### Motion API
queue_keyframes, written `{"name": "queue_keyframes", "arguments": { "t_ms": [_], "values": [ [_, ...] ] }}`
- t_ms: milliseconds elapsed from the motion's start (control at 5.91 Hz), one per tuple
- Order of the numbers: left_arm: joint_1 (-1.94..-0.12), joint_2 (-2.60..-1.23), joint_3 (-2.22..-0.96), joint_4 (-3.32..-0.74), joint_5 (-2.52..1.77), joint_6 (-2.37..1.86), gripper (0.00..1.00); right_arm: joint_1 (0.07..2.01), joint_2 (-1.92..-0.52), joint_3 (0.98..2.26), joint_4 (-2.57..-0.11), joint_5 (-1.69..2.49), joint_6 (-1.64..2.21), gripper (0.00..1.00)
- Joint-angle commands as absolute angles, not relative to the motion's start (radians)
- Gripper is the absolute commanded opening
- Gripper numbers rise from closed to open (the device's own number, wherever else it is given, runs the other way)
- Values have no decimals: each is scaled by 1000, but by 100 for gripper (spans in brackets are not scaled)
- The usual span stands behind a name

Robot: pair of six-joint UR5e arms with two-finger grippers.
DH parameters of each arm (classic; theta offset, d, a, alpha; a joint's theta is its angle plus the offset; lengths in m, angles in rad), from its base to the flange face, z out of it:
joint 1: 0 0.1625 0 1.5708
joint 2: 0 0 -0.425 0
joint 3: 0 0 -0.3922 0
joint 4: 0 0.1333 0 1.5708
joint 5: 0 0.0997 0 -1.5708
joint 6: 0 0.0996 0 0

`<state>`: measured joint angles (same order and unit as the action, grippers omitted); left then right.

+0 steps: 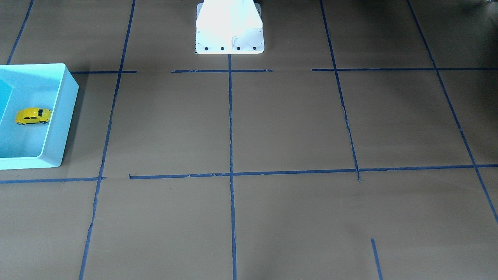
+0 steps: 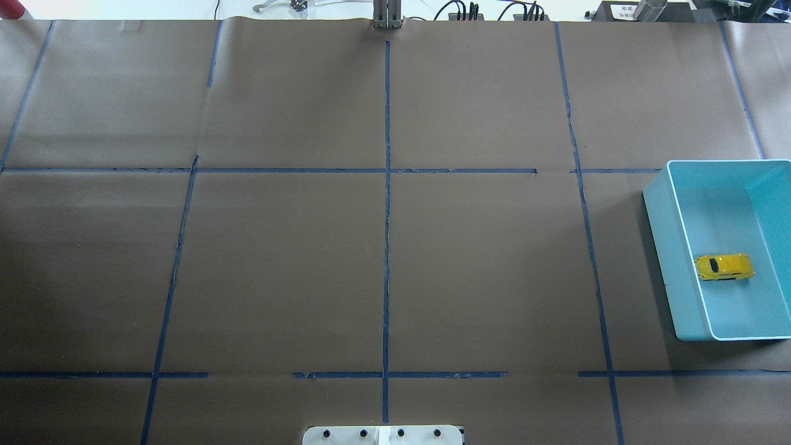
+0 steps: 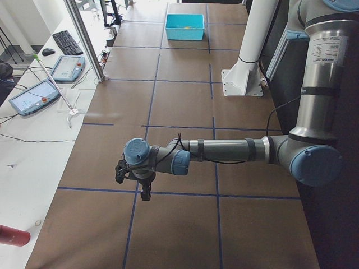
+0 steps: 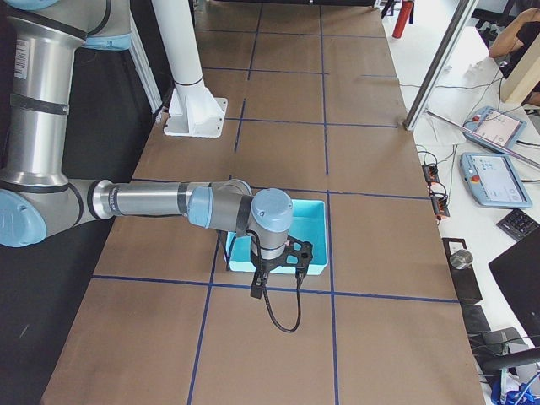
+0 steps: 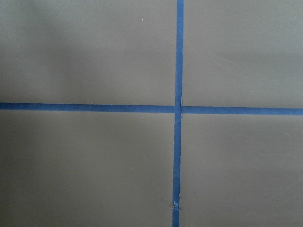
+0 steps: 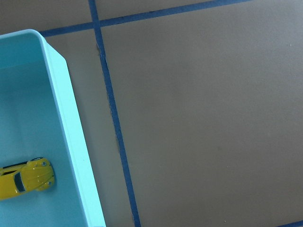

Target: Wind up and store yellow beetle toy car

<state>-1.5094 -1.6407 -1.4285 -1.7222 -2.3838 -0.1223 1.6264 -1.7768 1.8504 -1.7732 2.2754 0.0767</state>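
The yellow beetle toy car (image 1: 33, 116) stands on its wheels inside the light blue bin (image 1: 64, 112). It also shows in the overhead view (image 2: 723, 267) and the right wrist view (image 6: 26, 177). My right gripper (image 4: 278, 261) hangs high over the bin's near edge (image 4: 316, 236), apart from the car; I cannot tell whether it is open or shut. My left gripper (image 3: 133, 182) hangs over bare paper far from the bin (image 3: 184, 26); I cannot tell its state either. No fingers show in either wrist view.
The table is covered in brown paper with a grid of blue tape lines (image 2: 387, 216). The robot's white base (image 1: 229, 29) stands at the table's edge. Operator consoles and cables (image 4: 494, 177) lie beyond the far side.
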Motion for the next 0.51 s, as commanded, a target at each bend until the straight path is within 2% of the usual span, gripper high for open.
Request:
{"name": "queue_keyframes", "arguments": {
  "t_ms": [0, 338],
  "values": [
    [-1509, -1670, -1405, -1718, -2384, -121, 100, 1634, -1776, 1850, -1773, 2278, 78, 100],
    [-1509, -1765, -1283, -1718, -2384, -123, 100, 1635, -1775, 1850, -1773, 2278, 75, 100]
  ]
}}
